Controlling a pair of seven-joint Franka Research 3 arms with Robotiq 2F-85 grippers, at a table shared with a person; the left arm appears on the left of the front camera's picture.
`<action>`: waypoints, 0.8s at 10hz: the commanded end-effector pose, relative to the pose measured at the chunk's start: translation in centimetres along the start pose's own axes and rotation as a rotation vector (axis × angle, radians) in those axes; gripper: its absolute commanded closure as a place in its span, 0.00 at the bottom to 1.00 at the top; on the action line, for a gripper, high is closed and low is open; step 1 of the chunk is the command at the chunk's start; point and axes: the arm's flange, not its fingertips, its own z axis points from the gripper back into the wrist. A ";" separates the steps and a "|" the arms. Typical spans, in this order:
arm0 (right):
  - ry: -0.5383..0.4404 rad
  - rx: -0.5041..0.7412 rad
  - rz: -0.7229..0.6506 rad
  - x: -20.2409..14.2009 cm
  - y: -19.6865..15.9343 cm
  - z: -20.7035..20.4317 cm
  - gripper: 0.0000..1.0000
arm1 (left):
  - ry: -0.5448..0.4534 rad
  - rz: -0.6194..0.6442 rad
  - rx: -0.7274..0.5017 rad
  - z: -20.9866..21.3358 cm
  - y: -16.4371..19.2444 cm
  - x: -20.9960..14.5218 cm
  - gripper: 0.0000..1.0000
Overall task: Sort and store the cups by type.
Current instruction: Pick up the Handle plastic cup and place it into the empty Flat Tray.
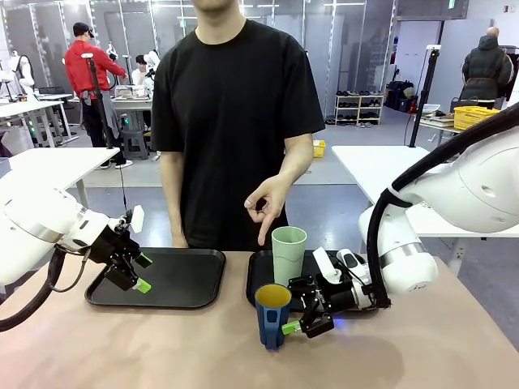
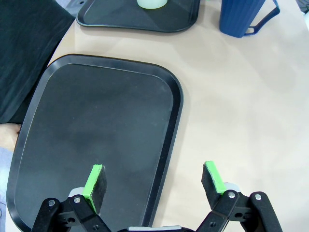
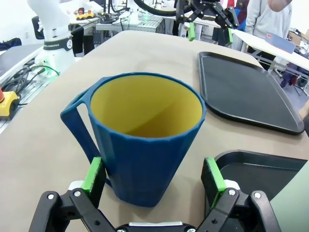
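The left gripper point(image 1: 142, 273) hangs over the left tray's point(image 1: 182, 279) near edge, jaws apart and empty. Mid-table, the dark blue mug point(image 1: 272, 316) stands on the tabletop, the mint tumbler point(image 1: 289, 253) upright behind it on the right tray point(image 1: 258, 279) (a person's hand point(image 1: 266, 207) points down beside it). The right gripper point(image 1: 298, 318) straddles the mug — jaws wide, not clamped.
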 end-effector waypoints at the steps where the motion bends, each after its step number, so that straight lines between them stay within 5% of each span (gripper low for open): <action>1: -0.040 -0.006 0.029 -0.4 -0.4 -0.7 0.00 | -0.001 -0.007 0.003 0.1 0.1 0.1 0.00; 8: -0.078 0.050 0.039 -1.1 -0.4 -2.9 0.00 | -0.001 -0.007 0.003 0.1 0.1 0.1 0.00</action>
